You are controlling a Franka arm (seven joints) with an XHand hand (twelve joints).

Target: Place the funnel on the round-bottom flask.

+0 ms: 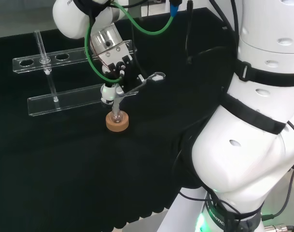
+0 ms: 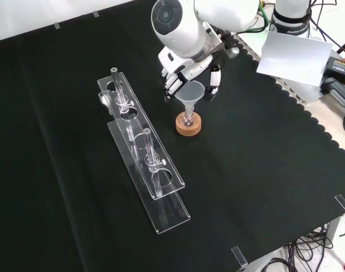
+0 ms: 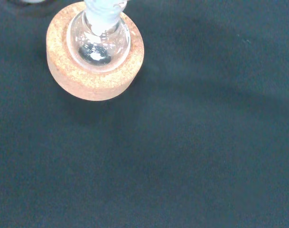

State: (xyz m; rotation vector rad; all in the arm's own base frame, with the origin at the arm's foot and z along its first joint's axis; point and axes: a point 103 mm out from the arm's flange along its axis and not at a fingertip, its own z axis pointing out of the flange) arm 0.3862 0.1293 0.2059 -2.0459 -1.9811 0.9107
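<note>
Head view: hand (image 1: 119, 77) directly above the cork ring (image 1: 117, 121), fingers curled down toward a pale, clear stem rising from the ring's centre; too faint here to tell funnel from flask neck. Clear acrylic tube rack (image 1: 64, 79) well apart from the cork ring, beyond it and to the left, with a glass rod standing in it. Front view: clear funnel (image 2: 191, 93) upright directly over the cork ring (image 2: 188, 124), its cone wide open at the top and its stem running down into the neck of the small round-bottom flask (image 2: 187, 119) seated in the ring. Hand (image 2: 189, 76) just behind and around the funnel's cone, fingers (image 2: 171, 85) on one side and thumb on the other, curled close to the rim; seemingly in contact, though a narrow gap could not be ruled out. Tube rack (image 2: 143, 153) to the left of the cork ring, near but not touching. Wrist view: round-bottom flask (image 3: 98, 40) sitting centred in the cork ring (image 3: 94, 54), a pale tube entering its neck from above, probably the funnel stem. Judged nearly finished: stem apparently already in the neck, funnel upright. Left to do: release of the cone and withdrawal of the hand without tipping funnel or flask.
</note>
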